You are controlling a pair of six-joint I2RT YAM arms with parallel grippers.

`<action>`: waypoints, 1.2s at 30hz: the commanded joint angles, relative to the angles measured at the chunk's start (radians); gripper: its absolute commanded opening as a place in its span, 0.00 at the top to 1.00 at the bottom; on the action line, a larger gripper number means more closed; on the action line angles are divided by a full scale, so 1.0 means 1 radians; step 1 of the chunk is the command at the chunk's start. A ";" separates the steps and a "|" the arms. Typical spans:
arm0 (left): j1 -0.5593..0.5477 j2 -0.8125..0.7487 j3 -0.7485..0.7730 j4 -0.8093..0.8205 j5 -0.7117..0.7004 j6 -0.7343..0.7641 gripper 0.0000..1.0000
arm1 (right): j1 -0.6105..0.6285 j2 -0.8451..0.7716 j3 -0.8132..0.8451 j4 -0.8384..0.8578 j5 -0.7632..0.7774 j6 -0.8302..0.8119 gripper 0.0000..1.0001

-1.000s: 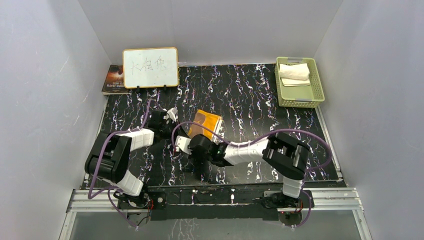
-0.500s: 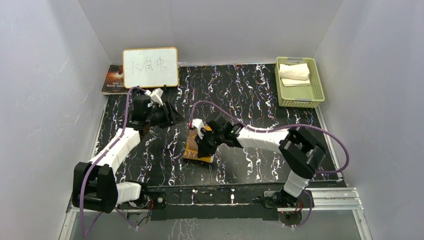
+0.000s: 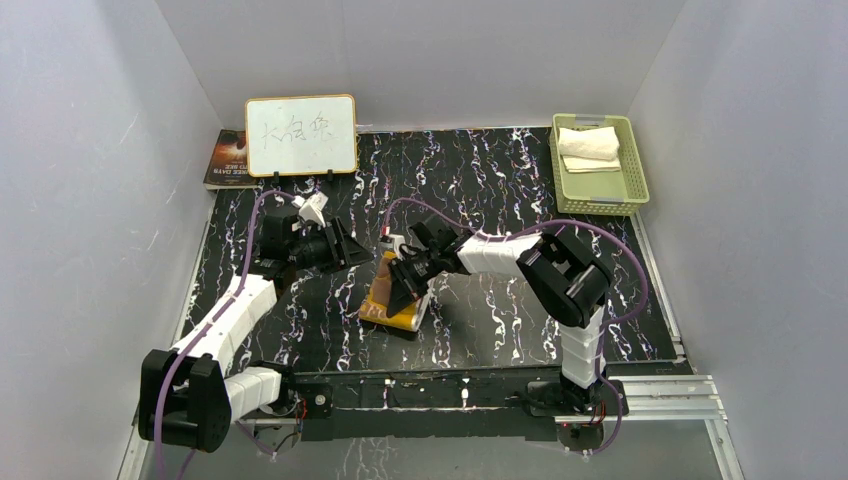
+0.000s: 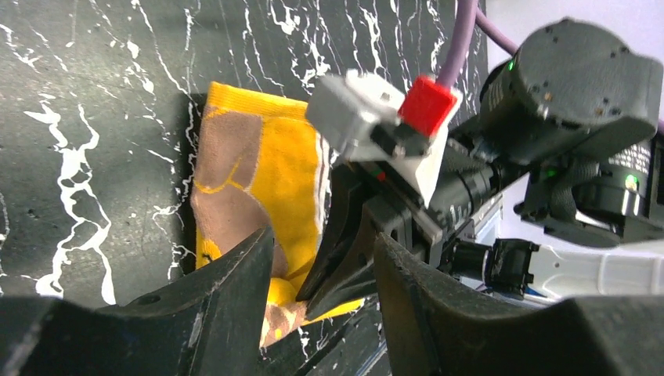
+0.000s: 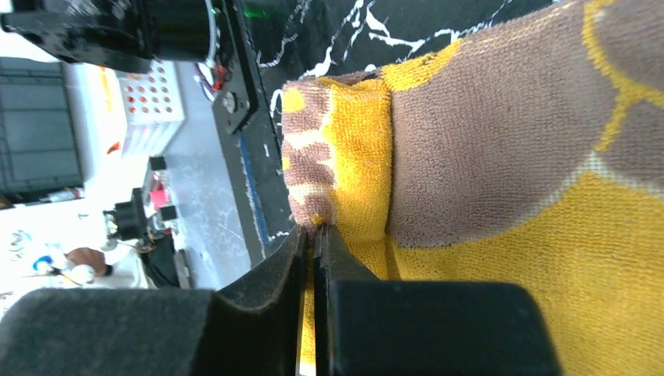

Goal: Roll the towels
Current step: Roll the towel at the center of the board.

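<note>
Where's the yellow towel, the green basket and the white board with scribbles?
yellow towel [image 4: 274, 160]: left wrist view, on its yellow middle part.
green basket [image 3: 598, 205]: top view, on its near wall.
white board [image 3: 301, 135]: top view, on the middle of its writing face.

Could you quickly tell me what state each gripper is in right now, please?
Left gripper: open, holding nothing.
Right gripper: closed, pinching the edge of the orange-yellow towel.
</note>
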 commanded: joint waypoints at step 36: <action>-0.018 0.101 -0.397 0.621 0.192 -0.364 0.64 | -0.211 0.312 -0.030 0.265 -0.068 0.496 1.00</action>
